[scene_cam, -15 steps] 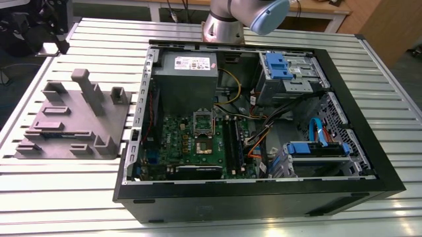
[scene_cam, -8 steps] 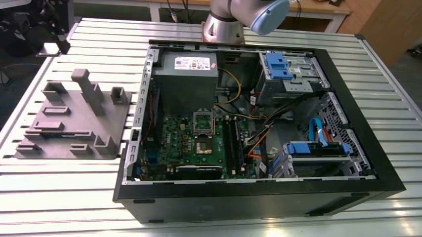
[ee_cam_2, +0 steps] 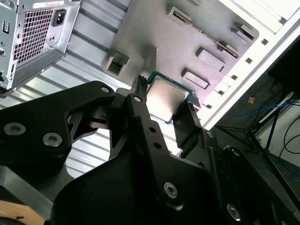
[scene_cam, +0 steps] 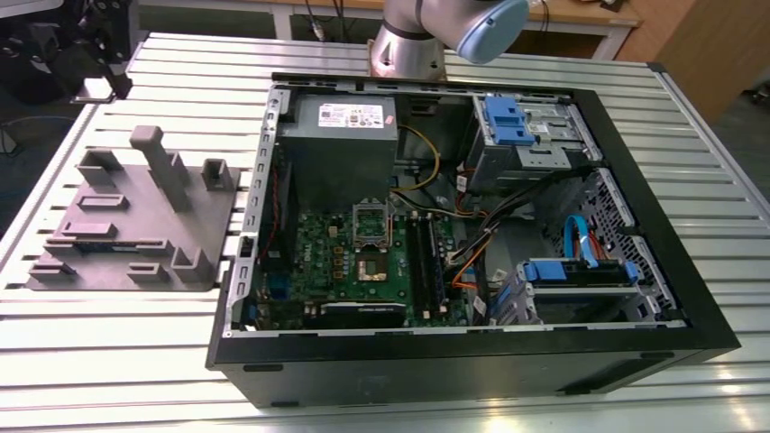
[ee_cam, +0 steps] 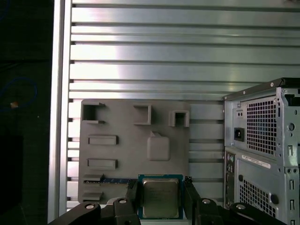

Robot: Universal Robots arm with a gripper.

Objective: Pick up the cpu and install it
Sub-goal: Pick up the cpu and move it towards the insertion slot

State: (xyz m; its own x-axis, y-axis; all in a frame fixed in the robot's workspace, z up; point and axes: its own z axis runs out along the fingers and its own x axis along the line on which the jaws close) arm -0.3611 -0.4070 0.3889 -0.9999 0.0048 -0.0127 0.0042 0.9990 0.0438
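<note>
Clamping the cpu [ee_cam: 160, 199] by two opposite edges, the gripper [ee_cam: 161, 193] holds it flat between its fingers, metal top facing the wrist, with the grey tray [ee_cam: 122, 154] beyond the fingertips and the computer case [ee_cam: 262, 140] beside that.

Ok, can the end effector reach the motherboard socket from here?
Probably yes: the case is open on top, nothing covers the socket, cables sit to its side. The end effector holds the cpu.

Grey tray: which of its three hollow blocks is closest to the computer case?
The end block at the grey tray's corner beside the computer case; the middle block and far block sit farther along the row.
</note>
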